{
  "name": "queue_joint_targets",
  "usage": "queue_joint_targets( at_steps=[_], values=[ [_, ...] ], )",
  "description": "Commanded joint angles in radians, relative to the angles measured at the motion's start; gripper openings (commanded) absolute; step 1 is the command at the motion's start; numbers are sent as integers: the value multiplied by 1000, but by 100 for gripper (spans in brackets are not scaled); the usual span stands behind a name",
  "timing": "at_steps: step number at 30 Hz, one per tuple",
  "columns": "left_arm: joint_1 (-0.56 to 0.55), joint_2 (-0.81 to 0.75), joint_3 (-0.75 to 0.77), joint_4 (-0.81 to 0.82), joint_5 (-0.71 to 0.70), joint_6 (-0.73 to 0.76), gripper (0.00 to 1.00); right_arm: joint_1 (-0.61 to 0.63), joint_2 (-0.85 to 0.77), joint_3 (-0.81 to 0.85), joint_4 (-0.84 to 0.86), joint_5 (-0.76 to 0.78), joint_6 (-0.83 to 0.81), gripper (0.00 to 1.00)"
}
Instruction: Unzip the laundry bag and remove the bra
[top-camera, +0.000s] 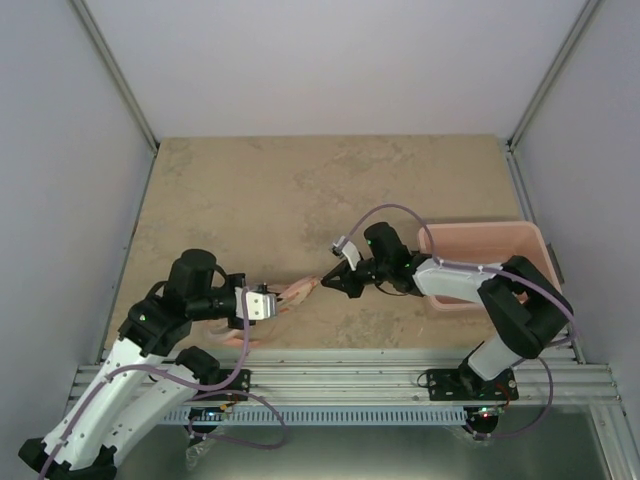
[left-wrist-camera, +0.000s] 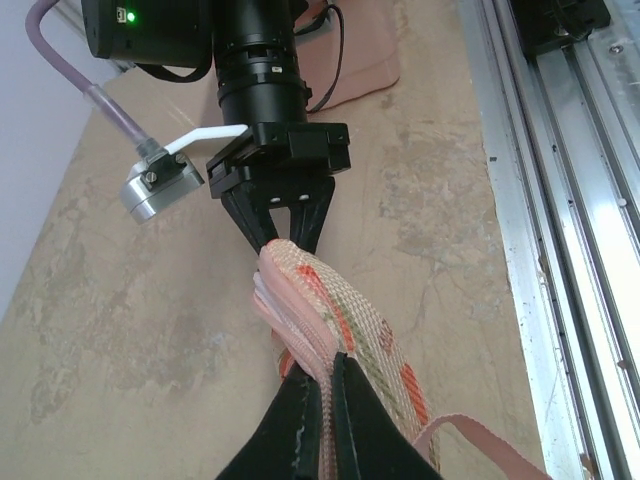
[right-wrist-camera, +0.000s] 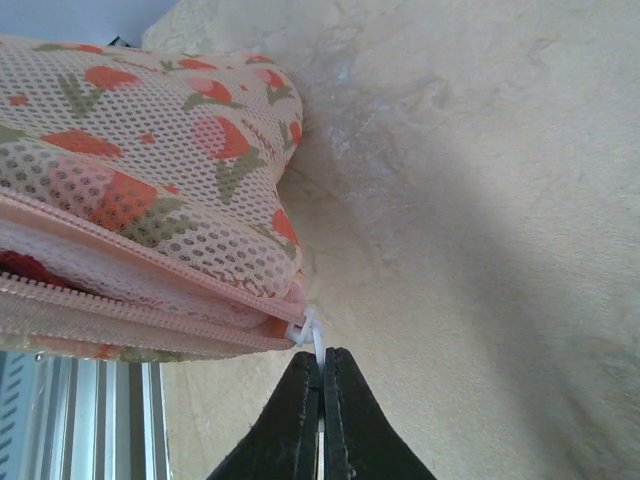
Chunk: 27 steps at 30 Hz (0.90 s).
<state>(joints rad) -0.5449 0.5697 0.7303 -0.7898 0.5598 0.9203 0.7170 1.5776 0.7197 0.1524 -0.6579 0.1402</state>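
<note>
The laundry bag (top-camera: 296, 293) is a cream mesh case with orange-pink strawberry print and a pink zip rim, held up on edge between both grippers near the table's front middle. My left gripper (left-wrist-camera: 328, 375) is shut on the bag's zip rim (left-wrist-camera: 322, 335). My right gripper (right-wrist-camera: 322, 365) is shut on the white zip pull (right-wrist-camera: 312, 335) at the bag's end (right-wrist-camera: 150, 240). The zip is parted along the rim, with whitish lining and a sliver of dark red bra (right-wrist-camera: 18, 265) inside. A pink strap (left-wrist-camera: 480, 440) hangs from the bag.
A pink rectangular plastic tub (top-camera: 490, 250) stands at the right, partly behind my right arm. The metal rail (top-camera: 340, 380) runs along the table's near edge. Grey walls enclose the left, right and back sides.
</note>
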Motion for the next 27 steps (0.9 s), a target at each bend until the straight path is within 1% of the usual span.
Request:
queue_joint_targets(
  at_steps=[1, 4, 5, 9, 10, 14, 17, 21, 27],
  values=[
    [-3, -33, 42, 38, 77, 28, 0, -16, 60, 7, -36, 124, 14, 0],
    [-4, -16, 4, 33, 8, 23, 0, -10, 55, 15, -34, 122, 5, 0],
    [-3, -7, -15, 26, -12, 24, 0, -8, 38, 18, -32, 122, 0, 4],
    [-3, 15, -96, 48, -73, 19, 0, -5, -43, 19, -39, 141, -19, 28],
    [-4, 19, -116, 64, -93, 9, 0, -4, -64, 21, -49, 149, -25, 32],
    [-6, 49, -145, 119, -141, -17, 0, -5, -164, 45, -112, 192, -49, 40],
    [-21, 73, -152, 163, -139, -59, 0, -4, -234, 72, -175, 233, -70, 42],
    [-54, 125, -169, 239, -127, -131, 0, -4, -310, 98, -233, 280, -97, 42],
    [-137, 216, -202, 353, -145, -158, 0, -4, -396, 113, -279, 290, -133, 43]
  ],
)
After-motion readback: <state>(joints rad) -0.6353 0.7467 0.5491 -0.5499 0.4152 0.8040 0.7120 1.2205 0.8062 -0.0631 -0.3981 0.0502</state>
